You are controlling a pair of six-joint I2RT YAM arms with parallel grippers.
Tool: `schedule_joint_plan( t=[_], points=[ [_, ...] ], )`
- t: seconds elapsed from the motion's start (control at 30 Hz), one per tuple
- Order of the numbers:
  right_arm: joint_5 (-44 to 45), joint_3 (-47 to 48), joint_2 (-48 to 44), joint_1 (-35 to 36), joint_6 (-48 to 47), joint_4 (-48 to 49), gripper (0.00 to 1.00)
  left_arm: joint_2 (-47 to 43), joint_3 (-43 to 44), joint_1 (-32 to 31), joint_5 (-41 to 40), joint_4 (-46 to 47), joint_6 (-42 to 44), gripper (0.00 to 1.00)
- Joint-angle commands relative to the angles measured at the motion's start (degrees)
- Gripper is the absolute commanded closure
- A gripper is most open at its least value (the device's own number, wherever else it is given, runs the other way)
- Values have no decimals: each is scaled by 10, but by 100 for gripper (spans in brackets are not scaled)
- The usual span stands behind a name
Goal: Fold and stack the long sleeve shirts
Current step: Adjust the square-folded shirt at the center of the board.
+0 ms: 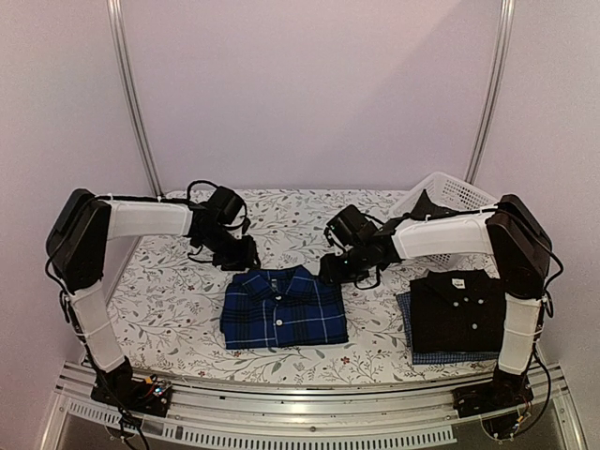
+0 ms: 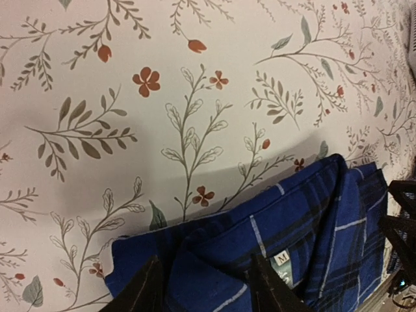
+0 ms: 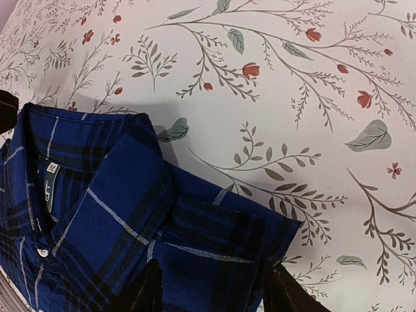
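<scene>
Two claws hang low over the far edge of a folded dark blue plaid shirt point(image 1: 283, 307), which lies flat on the floral-print worktop point(image 1: 169, 300) between the two arms; the left claw point(image 2: 208, 283) is open, its fingers apart above the shirt's far corner on its own side, with flat cloth showing in the gap and nothing pinched; the collar and a white size label point(image 2: 282, 257) marked M sit just to that claw's right; the right claw point(image 3: 214, 283) is likewise open, fingers spread over the opposite far corner, where the folded edge of the cloth ends just ahead of its tips and bare worktop runs on beyond; the collar and a small white button point(image 3: 42, 252) lie off to that claw's left; neither claw holds anything; the two claws are well apart, one at each far corner of the shirt, with the collar between them; on the right claw's outer side, back toward the right arm's base, a plain black shirt point(image 1: 457, 309) with white buttons rests folded on top of a fine blue check shirt point(image 1: 441, 357), of which only a strip shows along the left and near edges; beyond the right claw, at the worktop's far right corner, a white lattice basket point(image 1: 455, 192) stands tilted, partly hidden by the right arm
</scene>
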Motion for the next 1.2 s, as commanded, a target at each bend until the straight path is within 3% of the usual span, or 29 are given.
schedule_joint_plan(
  t=[0.0,0.17,0.27,0.43,0.6,1.17],
  points=[
    [3,-10,5,-1,2,11,50,38,36,-17,-30,-36,15,56],
    [-5,-13,8,-1,2,18,56,61,59,-28,-22,-36,13,69],
    [-8,-14,11,-1,2,21,62,68,68,-30,-20,-37,13,82],
    [-8,-14,8,-1,3,24,76,70,81,-34,-16,-41,16,100],
    [-8,-15,-4,0,3,23,99,63,89,-41,-16,-45,18,100],
    [15,-75,-114,16,29,4,100,5,110,-68,-18,-31,17,100]
  ],
)
